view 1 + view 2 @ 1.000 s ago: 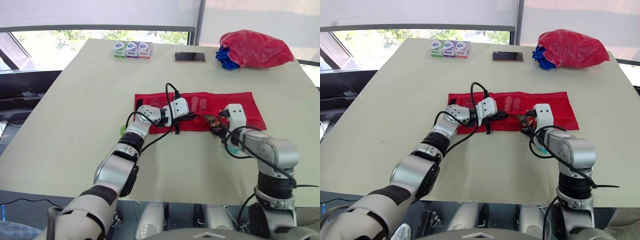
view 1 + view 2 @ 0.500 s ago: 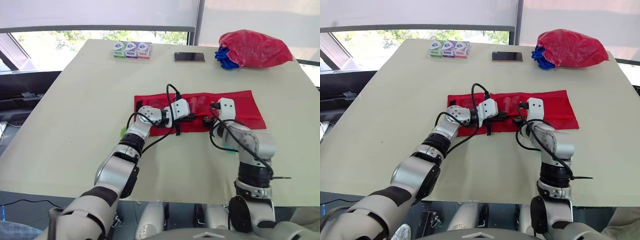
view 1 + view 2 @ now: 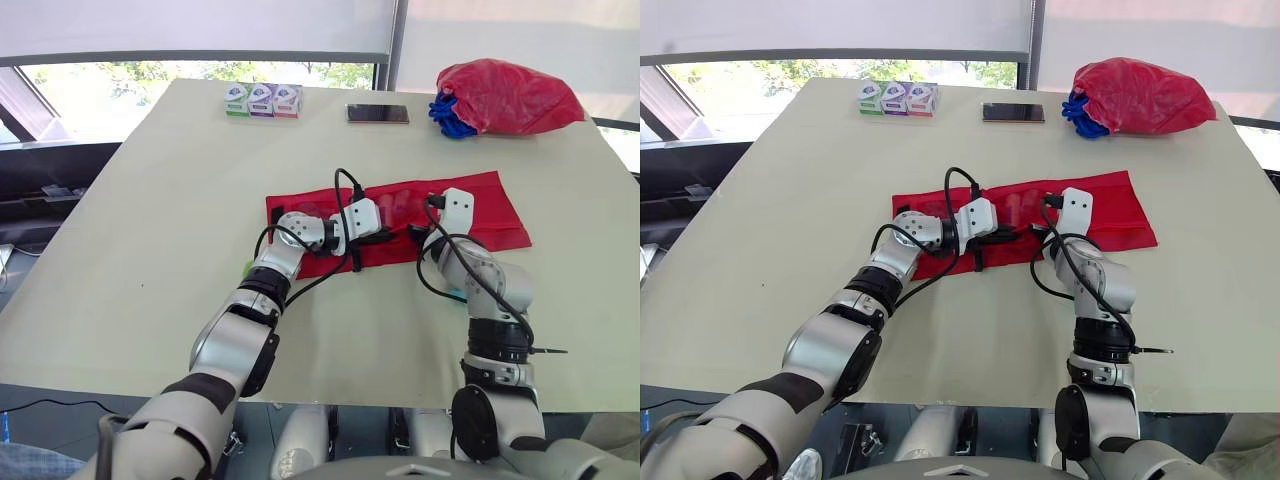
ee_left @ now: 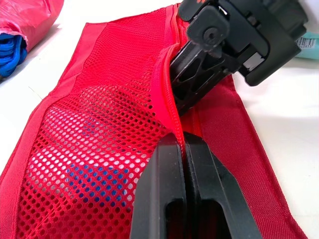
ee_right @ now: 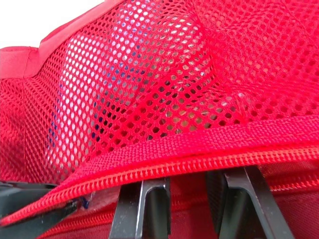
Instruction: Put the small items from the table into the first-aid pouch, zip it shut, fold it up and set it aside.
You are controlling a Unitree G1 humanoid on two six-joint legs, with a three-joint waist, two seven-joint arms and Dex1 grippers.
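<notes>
— First-aid pouch (image 3: 490,208): where does it lie?
— Flat and unfolded near the middle of the worktop (image 3: 150,200), its mesh pocket (image 4: 99,124) facing up. Both arms reach to its near edge.
— And the tools?
— The left tool (image 4: 182,142) is clenched on the pouch's zip edge (image 5: 199,154), pinching the red tape and lifting the lip. The right tool (image 3: 418,234) has its fingers (image 5: 144,209) slightly apart and pushed under that lip into the pocket mouth. Something is probably held between them, though the fabric hides the tips.
— So which step is this?
— Filling, I would judge: one arm holds the pocket open while the other reaches into it. The zip is not yet drawn and nothing is folded.
— Anything left outside?
— A teal packet (image 4: 310,42) lies on the worktop just beside the pouch. It may be due to go in.
— What does the next move call for?
— Probably letting go inside the pocket and drawing the right tool straight back out, without snagging the mesh or dragging the pouch, with the left holding the lip up. Then it should fetch whatever remains, and only afterwards find the slider; I cannot tell where that sits.
</notes>
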